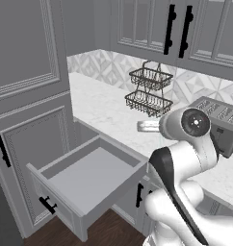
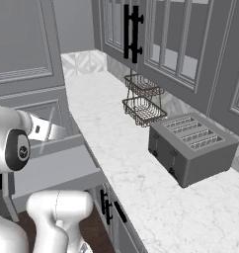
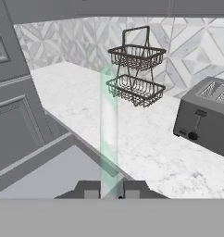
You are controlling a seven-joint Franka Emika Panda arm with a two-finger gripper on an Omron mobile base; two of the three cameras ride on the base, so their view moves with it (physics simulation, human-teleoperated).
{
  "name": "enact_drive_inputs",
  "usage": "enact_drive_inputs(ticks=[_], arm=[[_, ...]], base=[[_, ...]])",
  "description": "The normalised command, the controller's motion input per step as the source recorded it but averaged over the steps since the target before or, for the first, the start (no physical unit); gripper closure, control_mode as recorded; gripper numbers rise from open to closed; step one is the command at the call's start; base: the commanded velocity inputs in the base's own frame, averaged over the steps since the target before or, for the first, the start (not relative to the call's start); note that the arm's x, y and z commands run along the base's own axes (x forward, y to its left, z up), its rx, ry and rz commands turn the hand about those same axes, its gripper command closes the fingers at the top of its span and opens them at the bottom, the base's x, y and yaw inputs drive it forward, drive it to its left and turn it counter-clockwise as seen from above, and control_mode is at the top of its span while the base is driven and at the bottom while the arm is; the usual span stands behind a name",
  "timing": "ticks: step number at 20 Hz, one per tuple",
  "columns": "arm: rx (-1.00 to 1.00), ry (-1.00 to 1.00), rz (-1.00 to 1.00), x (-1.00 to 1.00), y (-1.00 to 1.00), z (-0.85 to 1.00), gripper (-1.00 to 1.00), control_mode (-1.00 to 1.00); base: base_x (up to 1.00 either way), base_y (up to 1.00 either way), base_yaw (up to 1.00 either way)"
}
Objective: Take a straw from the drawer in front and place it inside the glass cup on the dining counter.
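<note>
Fingers (image 3: 109, 190) pinch the straw (image 3: 108, 134) near its lower end, upright above the open drawer (image 1: 89, 175) beside the table (image 3: 146, 139); light, thin and likely slippery, it seems prone to tilt.

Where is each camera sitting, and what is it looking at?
Left base view: behind the arm's left, looking down at the open drawer and worktop; white arm at lower right.
Right base view: behind its right, looking along the worktop at the toaster; arm at lower left.
Hand view: on the hand, looking along the fingers shut on the straw, toward the basket rack.
All three share rack, toaster and worktop.
</note>
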Motion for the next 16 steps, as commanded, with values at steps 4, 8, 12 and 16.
enact_drive_inputs(ticks=[4,8,12,16], arm=[[0.04,-0.17,0.00,0.00,-0.53,-0.54,1.00,-1.00],[0.08,-0.20,0.00,-0.05,-0.57,-0.48,1.00,-1.00],[0.02,-0.04,0.00,-0.06,-0.11,-0.12,1.00,1.00],[0.00,0.00,0.00,0.00,0.00,0.00,1.00,1.00]], base=[[0.00,0.00,0.00],[0.00,0.00,0.00],[-0.28,-0.12,0.05],[-0.34,0.00,0.14]])
